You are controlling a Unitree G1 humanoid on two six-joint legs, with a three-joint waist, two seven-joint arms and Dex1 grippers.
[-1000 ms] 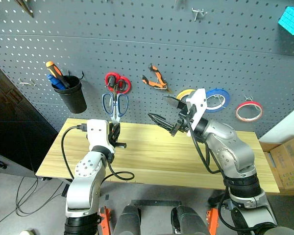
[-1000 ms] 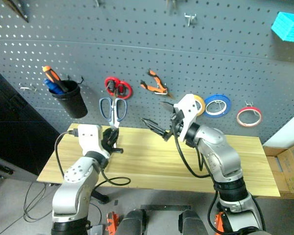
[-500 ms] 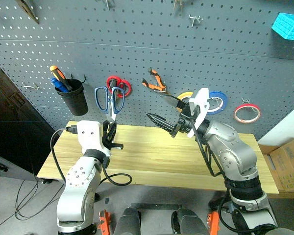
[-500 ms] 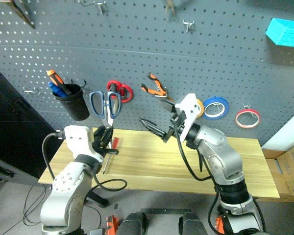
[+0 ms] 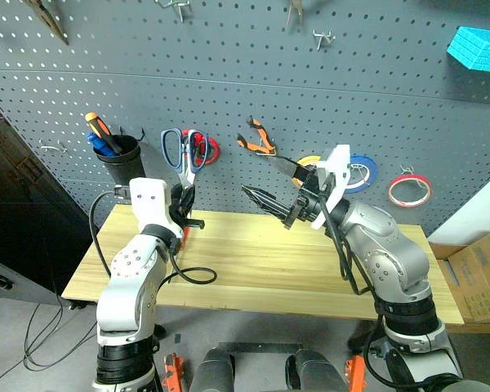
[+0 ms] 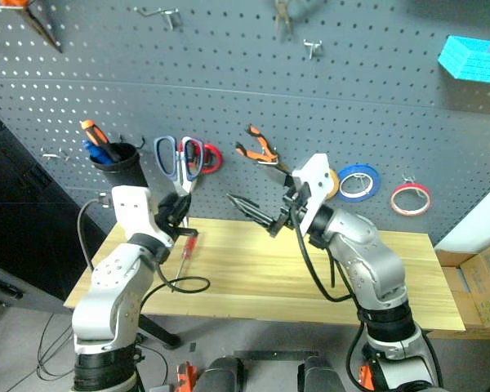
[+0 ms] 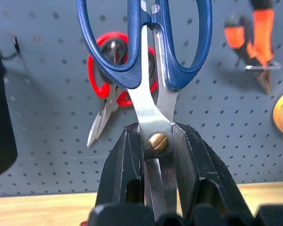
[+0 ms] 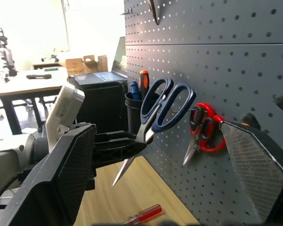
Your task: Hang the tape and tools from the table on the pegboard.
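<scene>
L end effector (image 5: 182,198) is clenched on the scissors (image 5: 182,152) at the pivot, blades down between its fingers (image 7: 127,165), dark blue-black handle loops up. Vs a sec ago the scissors are higher and closer to the pegboard (image 5: 229,90): the loops were level w/ the lower edge of the red-handled scissors (image 5: 202,147), now they sit beside and partly overlap them, near the black cup (image 5: 122,161). Whole view has also tilted a bit, so part of that shift is camera, but the arm looks raised too. Means: hang step underway, loops approaching hook height; no hook seen through a loop yet, so not hung. R end effector (image 5: 279,192) is spread wide, holding nothing, hovering mid-air over the tabletop (image 5: 261,261) in about the same spot. Pliers (image 5: 257,137) and red tape (image 5: 410,190) already on the board, next to yellow roll (image 5: 310,161) and blue roll (image 5: 361,167). Red-handled screwdriver (image 6: 185,247) lies on the tabletop just below the L end effector, probably the last item left after this one.
</scene>
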